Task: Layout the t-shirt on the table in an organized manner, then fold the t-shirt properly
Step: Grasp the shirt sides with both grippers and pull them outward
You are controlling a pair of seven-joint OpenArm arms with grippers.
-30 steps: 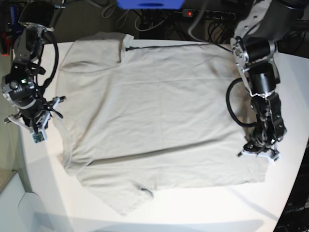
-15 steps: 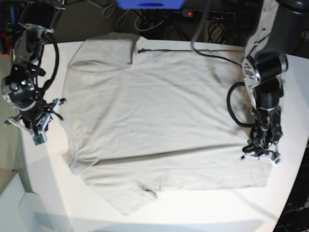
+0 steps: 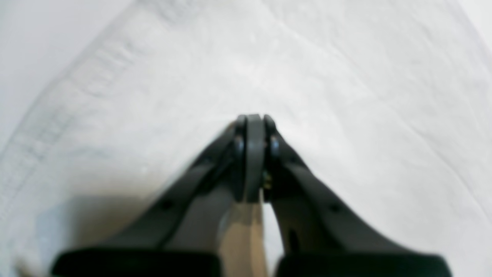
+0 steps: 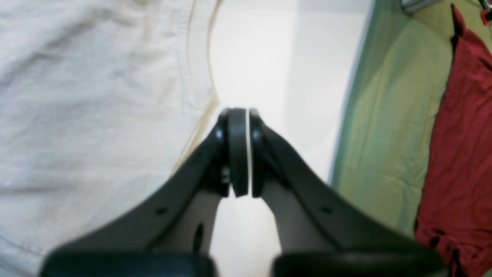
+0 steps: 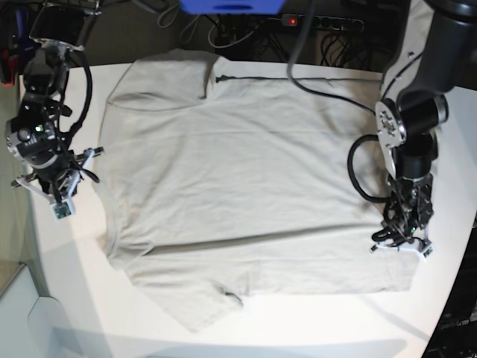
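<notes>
Base view: t-shirt [image 5: 246,186] hem nears table [image 5: 447,149] edge.

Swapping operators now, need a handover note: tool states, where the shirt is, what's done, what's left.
Left tool: shut, down on the t-shirt near its hem corner; whether it pinches cloth can't be told.
Right tool: shut, empty, over bare table beside the neck end.
T-shirt: spread nearly flat on the table, neck toward the right arm, hem toward the left arm; the near sleeve lies at an angle with a small tuck.
Done: layout mostly.
Left: smooth the sleeve, then all folds.
</notes>
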